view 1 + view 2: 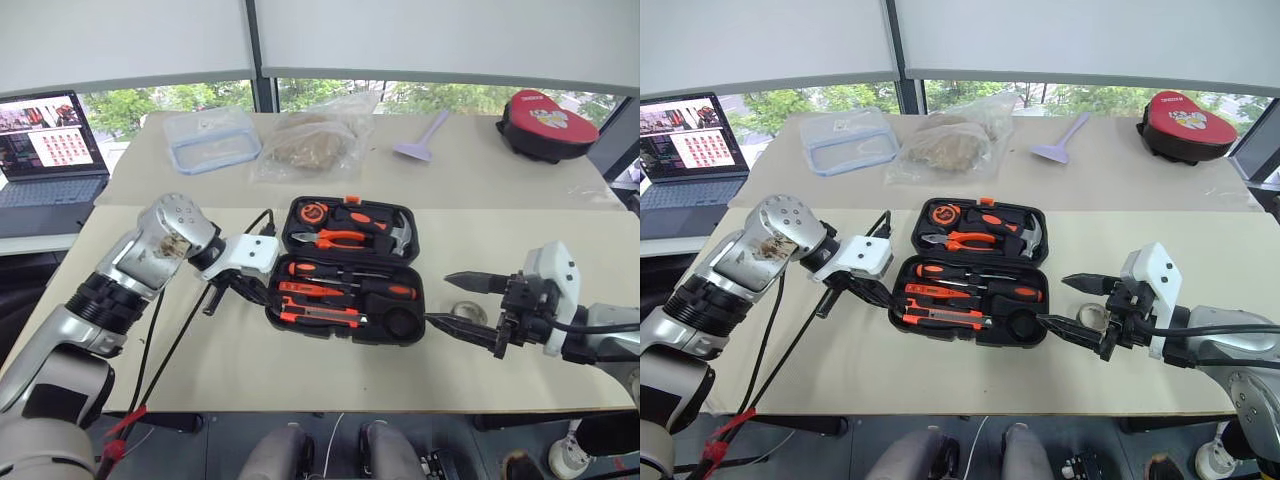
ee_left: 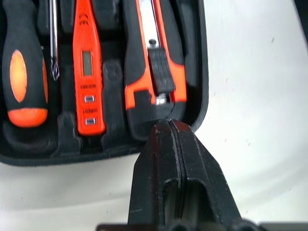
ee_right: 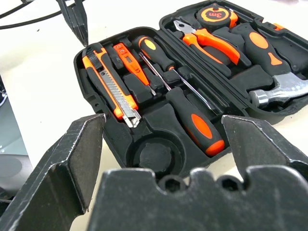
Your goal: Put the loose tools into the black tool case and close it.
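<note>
Left gripper (image 1: 213, 300), clenched on nothing, sits at the open black tool case's (image 1: 415, 305) nine o'clock; its wrist view shows the utility knife (image 2: 153, 62) seated. At four o'clock, right gripper (image 1: 455, 302) is spread; the small grey tape roll (image 1: 466, 312) lies on the table near its fingers

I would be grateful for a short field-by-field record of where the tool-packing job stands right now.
case: open, lying flat on the table
knife: seated in its recess
orange voltage tester: seated beside the knife
two screwdrivers: seated
round recess: empty
tape roll: on the table, just outside the case, by the right gripper
left gripper: shut, holding nothing, at the case's rim near the knife
right gripper: open, holding nothing, at the opposite end
left to do: tape roll in, lid closed
</note>
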